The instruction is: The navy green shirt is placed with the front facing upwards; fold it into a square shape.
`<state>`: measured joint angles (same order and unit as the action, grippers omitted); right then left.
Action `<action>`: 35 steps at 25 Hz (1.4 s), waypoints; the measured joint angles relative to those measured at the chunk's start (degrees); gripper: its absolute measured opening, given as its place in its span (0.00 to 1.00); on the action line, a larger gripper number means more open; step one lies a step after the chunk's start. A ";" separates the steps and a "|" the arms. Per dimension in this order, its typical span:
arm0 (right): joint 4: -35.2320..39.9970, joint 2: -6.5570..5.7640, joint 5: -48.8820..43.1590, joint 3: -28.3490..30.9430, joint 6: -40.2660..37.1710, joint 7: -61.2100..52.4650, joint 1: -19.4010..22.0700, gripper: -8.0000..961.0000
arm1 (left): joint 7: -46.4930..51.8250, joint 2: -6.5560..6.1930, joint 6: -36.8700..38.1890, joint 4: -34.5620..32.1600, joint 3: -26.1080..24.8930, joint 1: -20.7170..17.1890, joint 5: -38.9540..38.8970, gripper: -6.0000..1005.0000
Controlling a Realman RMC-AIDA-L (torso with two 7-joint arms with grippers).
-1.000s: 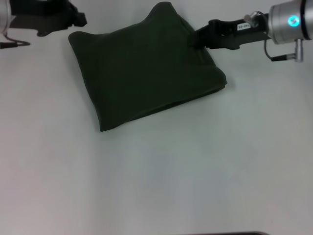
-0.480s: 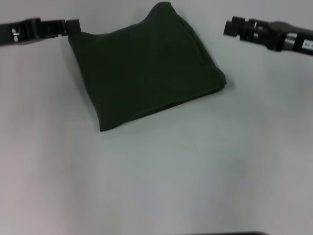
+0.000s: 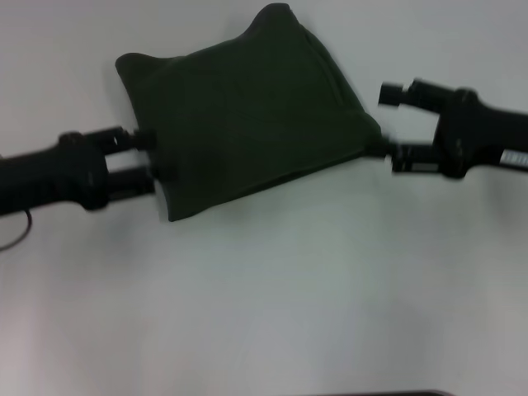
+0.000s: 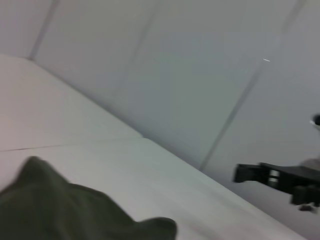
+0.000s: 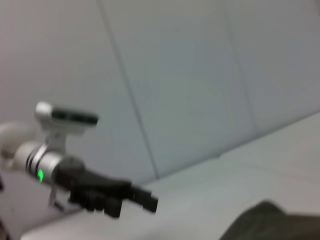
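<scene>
Table (image 3: pixel 272 313): white; you have wide bare surface from 3 through 9 o'clock of the shirt, less room at 12, where the cloth nears the picture's top edge.

Shirt (image 3: pixel 247 124): dark green, folded to a rough, skewed square in the far centre of the table. You see only plain cloth; no lettering or label shows. One corner peaks up at 12 o'clock. The wrist views catch just a dark hump of it.

Left gripper (image 3: pixel 147 161): at the shirt's 8 o'clock edge, fingers (image 3: pixel 132 137) apart, tips in the air over the cloth; no cloth lies between them.

Right gripper (image 3: pixel 386 122): at the shirt's 3 o'clock corner, fingers apart, lower tip by the corner, upper one clear. Motion blur smears both; their small white labels are unreadable.
</scene>
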<state>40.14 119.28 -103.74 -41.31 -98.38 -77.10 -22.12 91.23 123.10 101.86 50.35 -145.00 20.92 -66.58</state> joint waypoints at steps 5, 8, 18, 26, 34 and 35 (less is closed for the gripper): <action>-3.24 0.33 -4.49 -0.90 -0.61 9.97 2.16 0.94 | -12.41 0.71 0.88 -3.80 2.09 -2.38 0.29 0.68; -4.34 0.34 -5.76 -0.94 -1.74 15.85 4.04 0.98 | -20.44 0.78 2.49 -6.57 2.20 -3.34 0.14 0.70; -8.24 0.32 -7.68 -0.95 -1.04 24.10 6.48 0.98 | -34.51 0.35 0.68 -15.97 2.11 -5.37 1.44 0.70; -9.03 0.35 -7.95 -0.94 0.41 24.33 6.21 0.98 | -34.05 -1.09 4.50 -16.60 2.72 -6.09 4.21 0.70; -9.08 0.39 -7.97 -0.94 0.48 24.57 6.23 0.98 | -33.79 -0.91 5.18 -16.76 2.79 -5.44 4.68 0.70; -9.23 0.40 -7.97 -0.93 0.47 24.58 6.24 0.98 | -33.79 -0.89 5.11 -16.76 2.79 -5.43 4.69 0.70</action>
<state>30.91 119.68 -111.71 -42.23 -97.91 -52.53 -15.89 57.44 122.21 106.97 33.59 -142.21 15.49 -61.89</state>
